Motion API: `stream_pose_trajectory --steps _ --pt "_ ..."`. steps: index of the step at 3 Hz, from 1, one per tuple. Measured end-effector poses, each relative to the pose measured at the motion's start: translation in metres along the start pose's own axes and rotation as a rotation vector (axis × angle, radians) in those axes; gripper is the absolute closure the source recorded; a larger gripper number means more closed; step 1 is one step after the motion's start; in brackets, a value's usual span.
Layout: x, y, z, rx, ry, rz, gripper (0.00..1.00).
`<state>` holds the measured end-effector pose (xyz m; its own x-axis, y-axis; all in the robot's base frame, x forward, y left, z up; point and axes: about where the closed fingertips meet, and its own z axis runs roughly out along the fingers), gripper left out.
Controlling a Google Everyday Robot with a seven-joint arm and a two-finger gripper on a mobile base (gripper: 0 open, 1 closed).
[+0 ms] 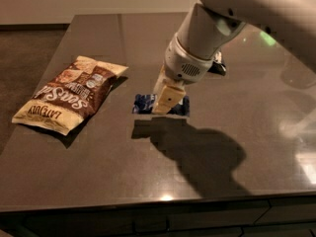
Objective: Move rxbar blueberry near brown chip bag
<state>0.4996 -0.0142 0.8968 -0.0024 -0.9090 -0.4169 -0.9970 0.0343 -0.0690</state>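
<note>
The rxbar blueberry is a small dark blue wrapper; both its ends stick out from under my gripper. The gripper's cream fingers are shut on its middle and hold it just above the dark table, with a shadow right below it. The brown chip bag, brown with cream-yellow ends and white script, lies flat on the table to the left. The bar is roughly one hand-width right of the bag's near edge.
A blue-and-white snack bag lies behind the arm, mostly hidden by it. The table's front edge runs across the bottom, and its left edge drops to a brown floor.
</note>
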Motion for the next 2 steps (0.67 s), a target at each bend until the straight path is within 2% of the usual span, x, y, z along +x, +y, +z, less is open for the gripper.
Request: stream_pose_trajectory --steps 2 --pt "-0.081 -0.019 0.029 -0.006 -0.091 -0.048 1.0"
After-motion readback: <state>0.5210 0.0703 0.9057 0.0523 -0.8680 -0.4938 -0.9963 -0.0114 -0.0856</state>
